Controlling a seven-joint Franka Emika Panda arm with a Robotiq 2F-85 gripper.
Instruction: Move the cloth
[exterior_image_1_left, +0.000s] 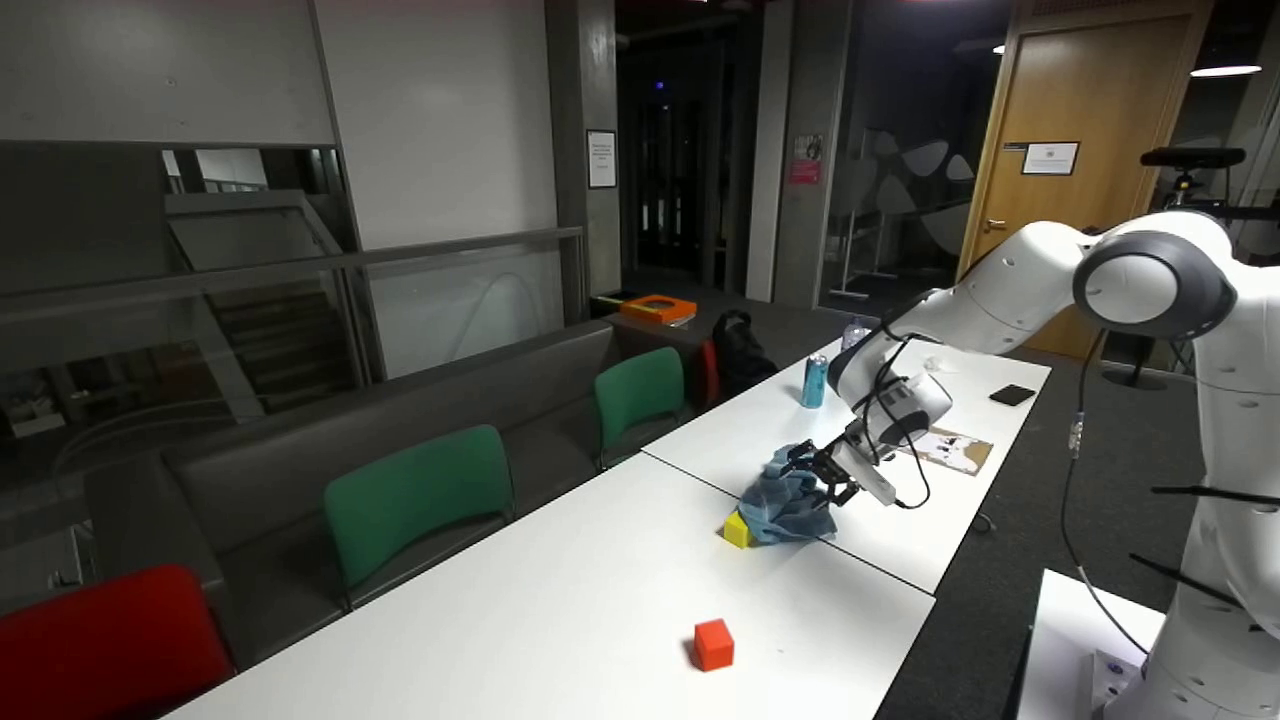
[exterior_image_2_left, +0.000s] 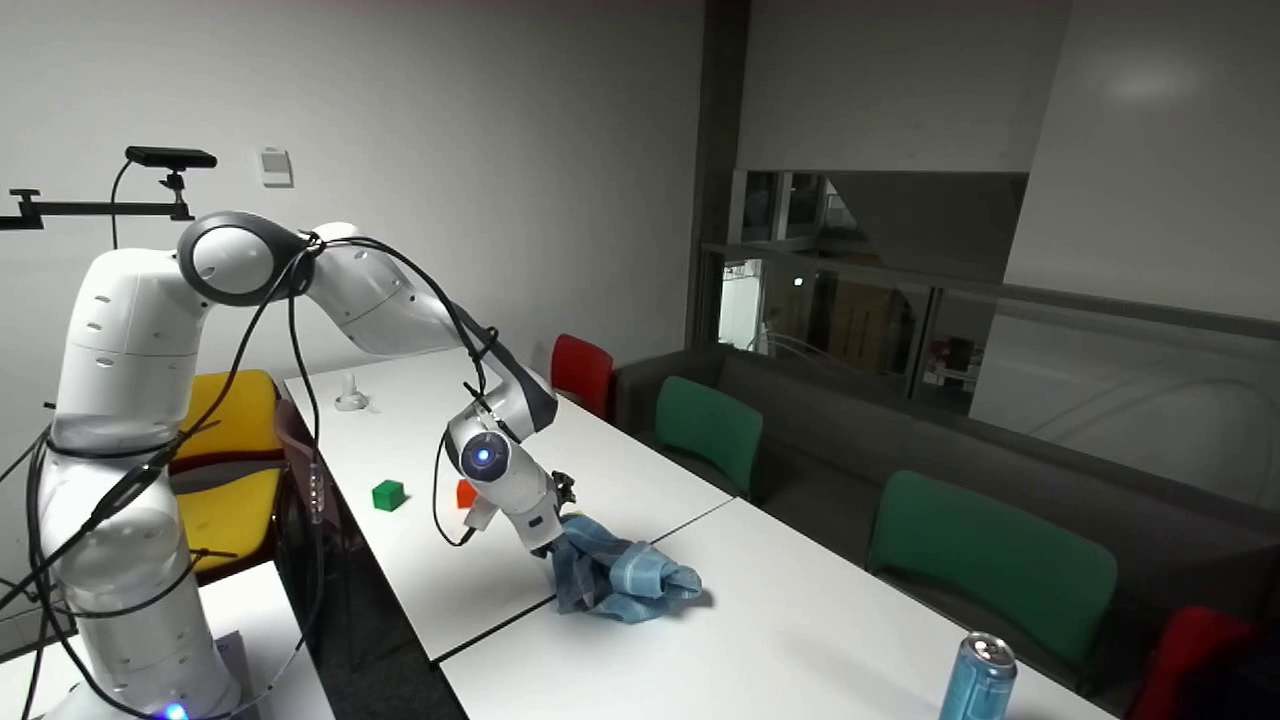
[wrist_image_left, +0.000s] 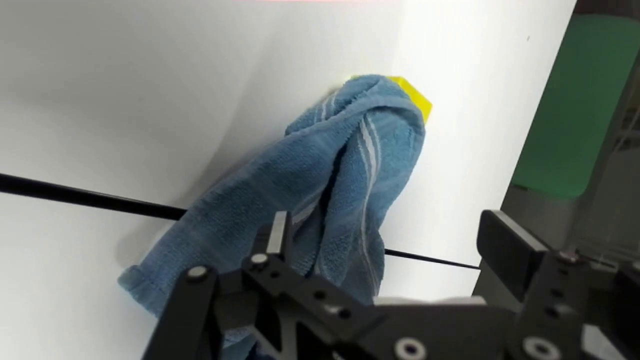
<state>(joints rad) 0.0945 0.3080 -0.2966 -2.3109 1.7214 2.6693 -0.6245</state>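
A crumpled blue terry towel (wrist_image_left: 280, 185) with white stripes lies in folds on the white table (exterior_image_1_left: 560, 600), across a dark seam (wrist_image_left: 90, 198). The gripper (wrist_image_left: 389, 230) is low at the towel, its two fingers spread wide apart; in the wrist view one overlaps the towel and the other stands to its right. Whether they touch it cannot be told. In an exterior view, a yellow block (exterior_image_1_left: 737, 530) sits at the towel's near left edge, partly hidden by it; a red block (exterior_image_1_left: 714, 645) lies nearer, well apart, and a blue drinks can (exterior_image_1_left: 815, 383) stands upright farther off. Green chairs (exterior_image_1_left: 420, 495) and a dark grey sofa (exterior_image_1_left: 270, 470) are on the left. In an exterior view, a green block (exterior_image_2_left: 388, 496) rests far left of the towel.
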